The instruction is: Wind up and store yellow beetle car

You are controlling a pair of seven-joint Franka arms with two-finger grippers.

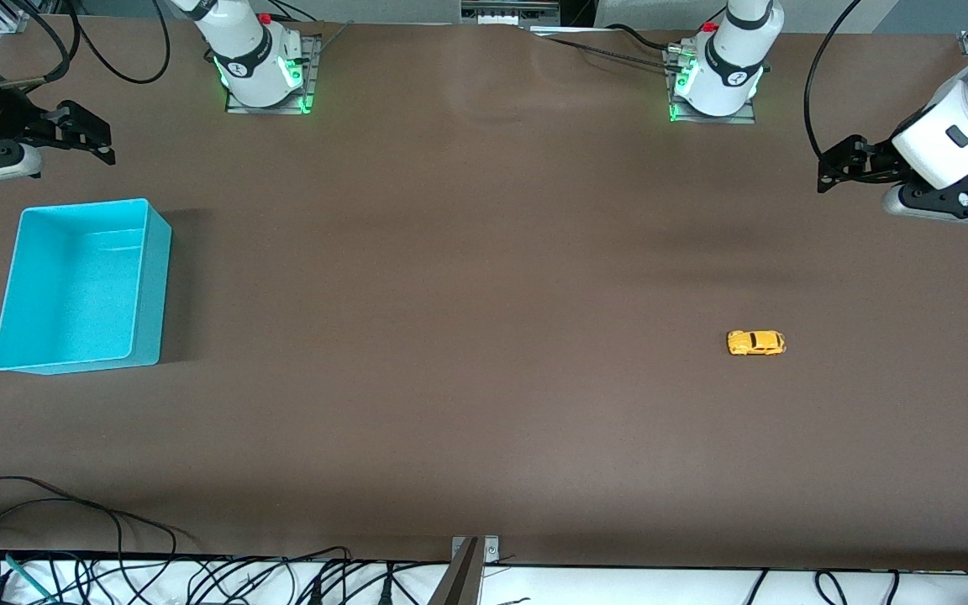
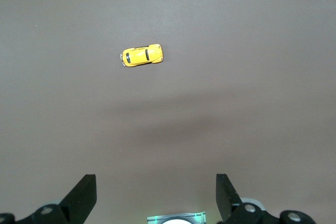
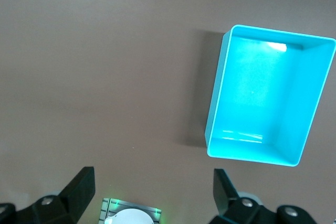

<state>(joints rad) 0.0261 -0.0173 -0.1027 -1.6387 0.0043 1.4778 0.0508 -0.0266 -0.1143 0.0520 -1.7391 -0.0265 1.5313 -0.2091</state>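
The yellow beetle car point(image 1: 756, 343) is sitting on the brown table point(image 1: 484, 336) toward the left arm's end, well apart from the turquoise bin point(image 1: 152, 286). It is probably light, hard and slippery, so pinching across its flat sides looks best. The left gripper point(image 2: 156, 195) and right gripper point(image 3: 152, 190) are both hanging released and empty.

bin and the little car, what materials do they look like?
Turquoise bin: likely moulded plastic, thin even walls, soft sheen, a bright glare patch inside in the right wrist view. Yellow beetle car: glossy painted shell with dark windows, either die-cast metal or hard plastic; the look does not settle which.
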